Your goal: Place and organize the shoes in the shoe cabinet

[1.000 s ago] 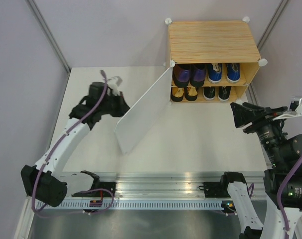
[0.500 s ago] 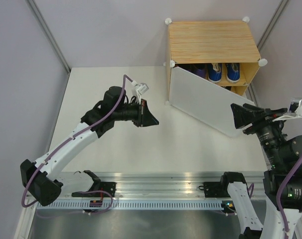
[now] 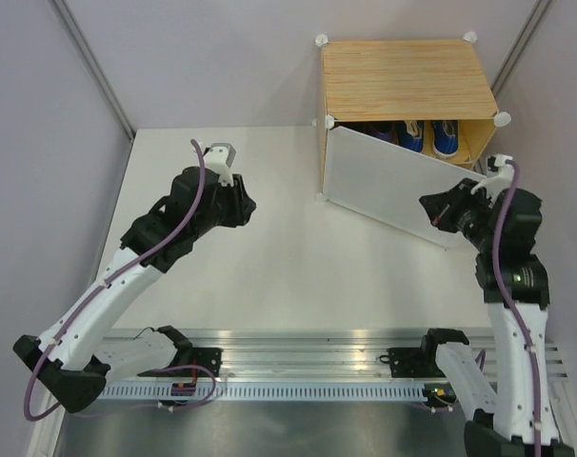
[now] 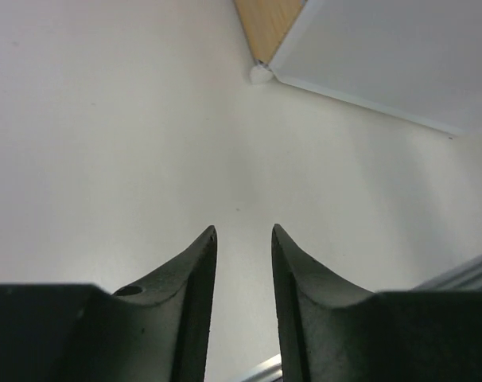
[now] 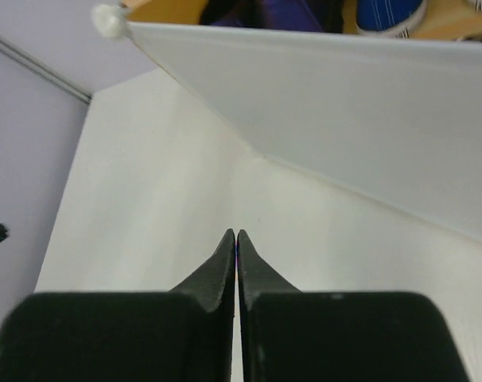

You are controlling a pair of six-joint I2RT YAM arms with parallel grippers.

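The shoe cabinet (image 3: 403,81) sits at the upper right of the frame, its white door (image 3: 388,190) angled across the front, blue sneakers (image 3: 446,136) showing above it. At centre left the left fingers (image 4: 207,243) stand slightly apart, holding nothing; the right fingers (image 5: 229,243) are pressed together, empty, beside the door's lower right edge

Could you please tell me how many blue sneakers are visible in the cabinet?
2 blue sneakers, side by side on the right of the shoe cabinet's upper level, peeking above the half-closed white door; that door may hide other shoes.
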